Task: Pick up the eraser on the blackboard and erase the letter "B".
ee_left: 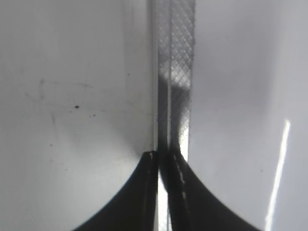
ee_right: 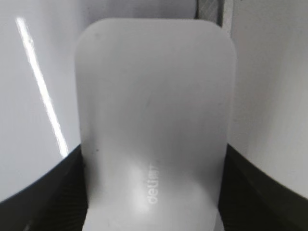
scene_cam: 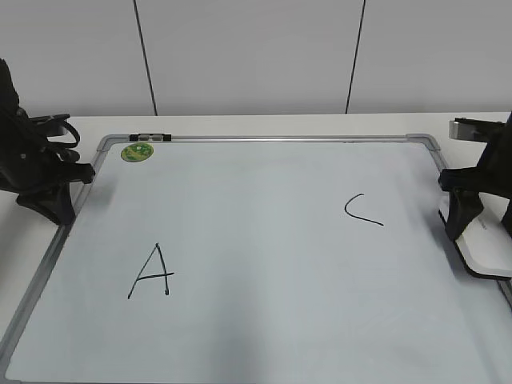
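The blackboard (scene_cam: 264, 240) lies flat, a white board in a grey frame. A black "A" (scene_cam: 150, 272) is at its lower left and a black "C" (scene_cam: 362, 210) at its right. No letter "B" shows; the surface between them is blank. The white eraser (scene_cam: 488, 250) is held up over the board's right edge. In the right wrist view the eraser (ee_right: 154, 110) fills the space between my right gripper's (ee_right: 154, 192) jaws, which press on both its sides. In the exterior view my right gripper (scene_cam: 462, 214) stands over the eraser's middle. My left gripper (scene_cam: 54, 206) is shut and empty at the board's left edge, over the frame (ee_left: 175, 72).
A round green sticker (scene_cam: 137, 151) sits in the board's top left corner, with a small black clip (scene_cam: 150, 137) on the top frame beside it. White table surrounds the board, and a white panelled wall stands behind.
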Action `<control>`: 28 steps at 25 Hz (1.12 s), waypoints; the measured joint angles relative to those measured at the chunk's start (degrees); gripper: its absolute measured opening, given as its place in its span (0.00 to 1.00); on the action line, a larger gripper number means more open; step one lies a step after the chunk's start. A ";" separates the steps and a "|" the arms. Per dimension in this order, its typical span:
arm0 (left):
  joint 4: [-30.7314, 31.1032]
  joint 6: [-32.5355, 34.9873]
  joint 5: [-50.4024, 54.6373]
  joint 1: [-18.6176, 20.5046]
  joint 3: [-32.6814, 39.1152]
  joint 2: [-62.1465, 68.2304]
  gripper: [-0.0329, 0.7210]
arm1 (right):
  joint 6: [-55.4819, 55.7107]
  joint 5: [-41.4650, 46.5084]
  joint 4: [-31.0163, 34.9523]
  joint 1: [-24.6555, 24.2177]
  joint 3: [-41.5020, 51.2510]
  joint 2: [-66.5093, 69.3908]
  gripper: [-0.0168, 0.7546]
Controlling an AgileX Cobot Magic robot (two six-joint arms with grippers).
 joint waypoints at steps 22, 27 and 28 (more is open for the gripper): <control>0.00 0.00 0.11 0.00 0.00 0.00 0.08 | -0.14 -3.44 0.36 0.00 -3.48 2.95 0.70; 0.00 0.00 0.11 0.00 0.00 0.00 0.08 | -0.14 -4.30 0.49 0.00 -3.53 3.30 0.70; 0.00 0.00 0.11 0.00 0.00 0.00 0.08 | -0.14 -4.30 0.35 0.00 -3.53 3.56 0.70</control>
